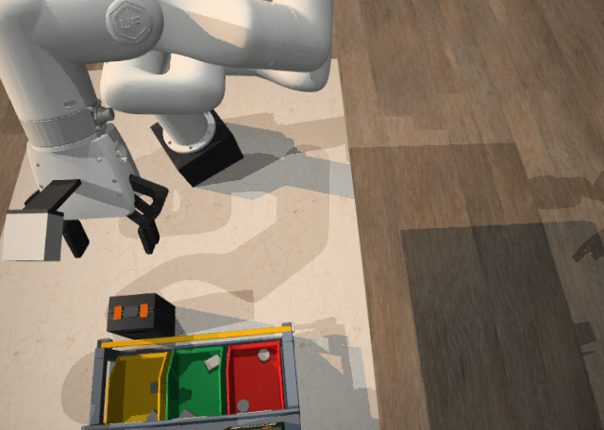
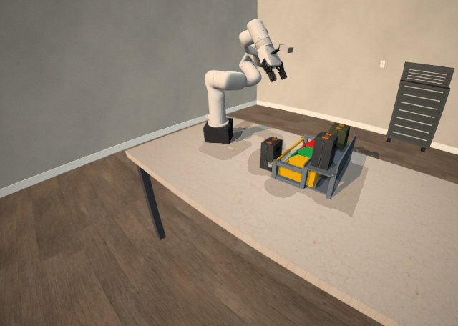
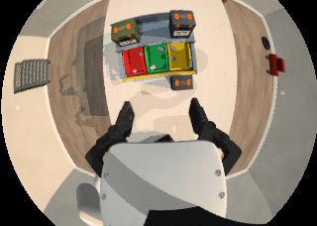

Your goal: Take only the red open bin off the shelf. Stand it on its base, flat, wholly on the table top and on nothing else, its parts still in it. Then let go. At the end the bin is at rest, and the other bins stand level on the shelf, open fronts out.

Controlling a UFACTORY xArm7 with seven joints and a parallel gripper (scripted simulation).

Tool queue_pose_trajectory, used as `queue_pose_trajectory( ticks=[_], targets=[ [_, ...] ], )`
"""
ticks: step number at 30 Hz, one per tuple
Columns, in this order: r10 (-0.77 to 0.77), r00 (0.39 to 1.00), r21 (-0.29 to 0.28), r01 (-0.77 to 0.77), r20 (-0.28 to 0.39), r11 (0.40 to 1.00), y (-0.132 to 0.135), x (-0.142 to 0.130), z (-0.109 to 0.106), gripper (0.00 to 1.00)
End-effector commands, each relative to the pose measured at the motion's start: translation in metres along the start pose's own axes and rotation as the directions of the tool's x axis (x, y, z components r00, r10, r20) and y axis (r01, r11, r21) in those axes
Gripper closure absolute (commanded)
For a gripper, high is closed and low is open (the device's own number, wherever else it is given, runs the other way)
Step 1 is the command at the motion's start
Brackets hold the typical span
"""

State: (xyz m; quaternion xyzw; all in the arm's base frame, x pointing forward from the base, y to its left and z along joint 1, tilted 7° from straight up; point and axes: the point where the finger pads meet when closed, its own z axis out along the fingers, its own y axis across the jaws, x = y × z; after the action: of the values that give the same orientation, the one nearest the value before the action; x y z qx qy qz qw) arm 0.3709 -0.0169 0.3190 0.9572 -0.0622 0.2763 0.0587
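The red bin (image 1: 253,381) (image 2: 309,144) (image 3: 135,63) stands in the shelf (image 1: 291,367) (image 2: 303,178), at the end away from the yellow bin; two small round grey parts lie in it. The green bin (image 1: 197,379) (image 2: 304,152) (image 3: 157,57) is beside it in the middle, and the yellow bin (image 1: 131,387) (image 2: 292,171) (image 3: 177,62) is at the other end; both hold small grey parts. My gripper (image 1: 112,246) (image 2: 278,78) (image 3: 160,106) is open and empty, high above the table between the arm's base and the shelf. The bins' undersides are hidden.
A black case (image 1: 131,322) (image 2: 270,155) (image 3: 182,82) stands on the table before the yellow bin's end. A yellow rail (image 1: 194,337) (image 3: 154,77) runs along the shelf's front. Another black case (image 2: 322,151) (image 3: 182,24) and an olive case (image 2: 342,136) (image 3: 125,33) stand on the shelf's upper deck.
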Motion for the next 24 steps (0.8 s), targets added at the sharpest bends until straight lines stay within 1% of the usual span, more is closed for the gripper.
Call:
queue_pose_trajectory(
  ticks=[1,5,17,19,22,24],
  targets=[
    [-0.001,0.999,0.003,0.001,-0.054,1.0,-0.001,-0.001,-0.002,0.0],
    [0.001,0.966,0.014,0.002,-0.259,1.0,-0.003,-0.006,-0.004,0.0],
    [0.001,0.966,0.014,0.002,-0.259,1.0,-0.003,-0.006,-0.004,0.0],
    [0.003,0.937,0.02,0.005,-0.348,1.0,-0.004,-0.008,-0.005,0.0],
    [0.007,0.872,0.027,0.007,-0.489,1.0,-0.005,-0.011,-0.006,0.0],
    [0.007,0.872,0.027,0.007,-0.489,1.0,-0.005,-0.011,-0.006,0.0]
  ],
)
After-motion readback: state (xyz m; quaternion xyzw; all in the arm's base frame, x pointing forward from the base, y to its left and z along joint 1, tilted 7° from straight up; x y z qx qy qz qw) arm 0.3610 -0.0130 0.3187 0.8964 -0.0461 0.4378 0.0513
